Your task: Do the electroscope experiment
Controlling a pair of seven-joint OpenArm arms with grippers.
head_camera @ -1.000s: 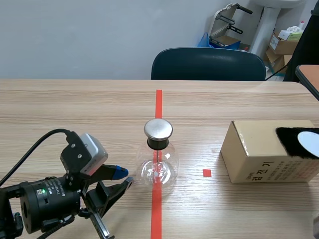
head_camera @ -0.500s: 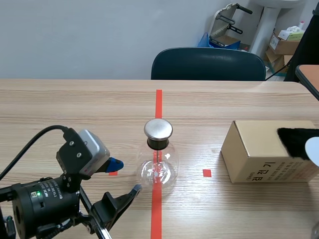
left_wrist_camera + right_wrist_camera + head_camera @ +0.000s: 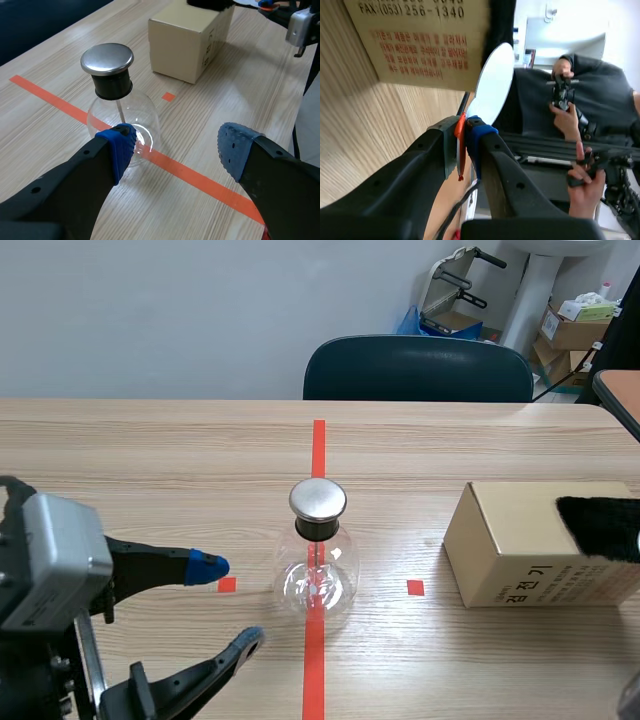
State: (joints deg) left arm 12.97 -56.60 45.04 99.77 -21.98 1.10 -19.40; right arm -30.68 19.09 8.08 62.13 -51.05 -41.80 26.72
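Note:
The electroscope, a clear glass flask [image 3: 318,575] with a round metal cap [image 3: 318,499], stands on the red tape line at the table's middle. My left gripper [image 3: 225,603] is open just left of it, and the flask [image 3: 125,117] sits ahead of and slightly beside the left finger, untouched. My right gripper [image 3: 462,135] is shut on the orange handle of a white disc [image 3: 495,82], held up beside the cardboard box [image 3: 420,40]. A black fur cloth [image 3: 600,525] lies on the box [image 3: 520,550].
A dark chair [image 3: 418,368] stands behind the table's far edge. The right arm [image 3: 295,20] shows beyond the box [image 3: 187,42] in the left wrist view. A person's hands [image 3: 565,112] holding controllers appear in the background of the right wrist view.
My left gripper has opened wide and the arm has drawn back toward the near left. The white disc has moved right, out of the scene view.

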